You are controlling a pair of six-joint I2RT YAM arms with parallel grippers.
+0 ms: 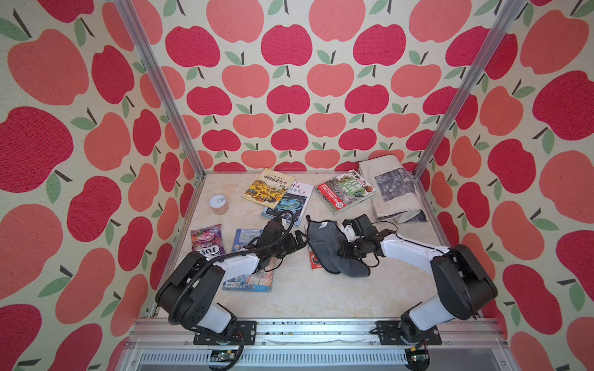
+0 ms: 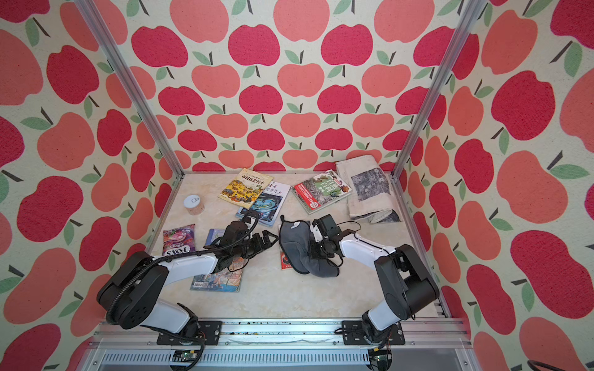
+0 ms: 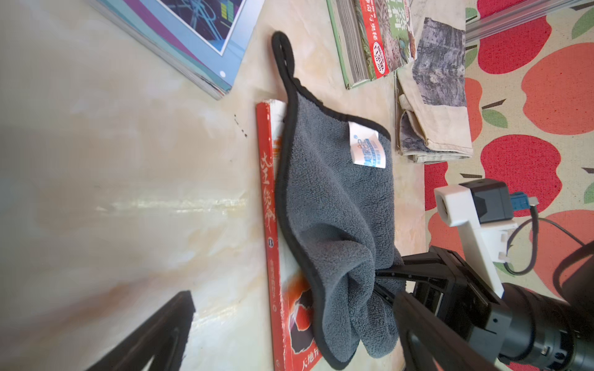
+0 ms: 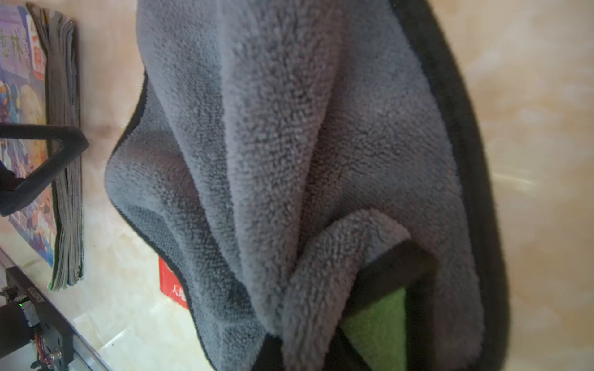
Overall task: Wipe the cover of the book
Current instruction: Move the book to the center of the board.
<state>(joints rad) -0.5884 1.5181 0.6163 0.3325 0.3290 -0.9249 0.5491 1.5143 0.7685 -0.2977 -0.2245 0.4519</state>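
Note:
The book [image 1: 314, 260] is red and lies flat at mid-table; only its left edge and near corner show, also as the book [image 2: 284, 261] in both top views. A grey cloth [image 1: 324, 244] with a black hem and a white label covers most of its cover. My right gripper [image 1: 341, 252] is shut on a bunched fold of the cloth [image 4: 289, 144], right gripper [image 4: 321, 314] fingertips buried in it. My left gripper [image 1: 300, 241] stands open just left of the book, touching nothing. In the left wrist view the red spine [image 3: 268, 199] lies between the left gripper's [image 3: 292, 298] wide fingers.
At the back lie a yellow book [image 1: 268, 188] on a blue magazine [image 1: 286, 205], a green-and-red book [image 1: 344, 191] and a folded cream cloth. A round tub [image 1: 219, 204], a purple candy pouch [image 1: 207, 239] and a comic book [image 1: 249, 281] under my left arm sit left.

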